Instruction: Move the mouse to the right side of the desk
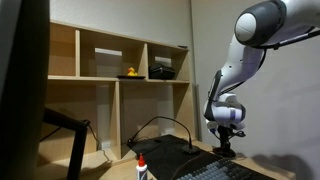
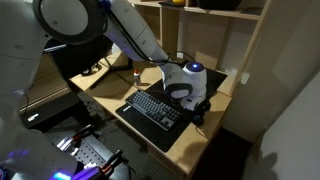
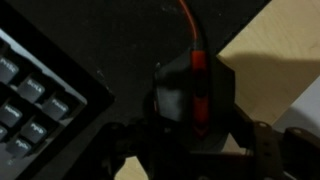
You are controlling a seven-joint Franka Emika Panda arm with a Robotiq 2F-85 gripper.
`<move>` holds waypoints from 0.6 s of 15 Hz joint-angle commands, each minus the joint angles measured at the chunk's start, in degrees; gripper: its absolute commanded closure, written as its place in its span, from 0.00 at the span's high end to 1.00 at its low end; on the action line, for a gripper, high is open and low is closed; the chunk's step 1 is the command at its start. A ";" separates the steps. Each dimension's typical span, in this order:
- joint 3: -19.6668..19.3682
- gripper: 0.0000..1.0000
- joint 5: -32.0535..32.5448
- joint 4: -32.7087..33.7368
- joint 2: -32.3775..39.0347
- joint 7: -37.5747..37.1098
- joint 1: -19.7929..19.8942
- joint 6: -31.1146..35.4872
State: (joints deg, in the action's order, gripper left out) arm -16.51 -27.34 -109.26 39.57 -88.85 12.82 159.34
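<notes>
The black mouse (image 3: 188, 95) with a red stripe lies on the dark mat (image 3: 110, 35) near its edge, where a light wooden surface (image 3: 275, 55) begins. Its red cable (image 3: 187, 22) runs away from it. My gripper (image 3: 190, 150) is down over the mouse with a finger close against each side, and looks shut on it. In both exterior views the gripper (image 1: 228, 150) (image 2: 200, 108) sits low at the desk (image 2: 213, 82), hiding the mouse.
A black keyboard (image 3: 30, 100) (image 2: 152, 107) lies close beside the mouse. A light wooden shelf unit (image 1: 120, 90) stands behind, holding a yellow duck (image 1: 130, 72) and a dark object (image 1: 162, 70). A white bottle (image 1: 141, 168) and black cables (image 1: 160, 125) are nearby.
</notes>
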 commanded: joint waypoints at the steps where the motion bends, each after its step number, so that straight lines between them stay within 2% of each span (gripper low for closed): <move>1: 1.59 0.45 -3.60 1.22 0.47 -8.56 0.44 1.12; 3: 2.43 0.45 -5.13 1.74 0.80 -13.26 0.79 3.23; 4: 1.88 0.70 -1.80 0.52 -0.12 -11.16 0.60 1.28; 7: 2.11 0.70 -2.52 0.68 -0.11 -13.97 0.57 2.22; 8: 2.10 0.45 -2.56 0.68 -0.11 -14.11 0.60 2.29; 9: -1.25 0.45 -0.64 0.01 -0.01 -18.19 -2.07 0.81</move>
State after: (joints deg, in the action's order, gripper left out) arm -14.99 -30.73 -108.57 39.59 -102.21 12.82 161.54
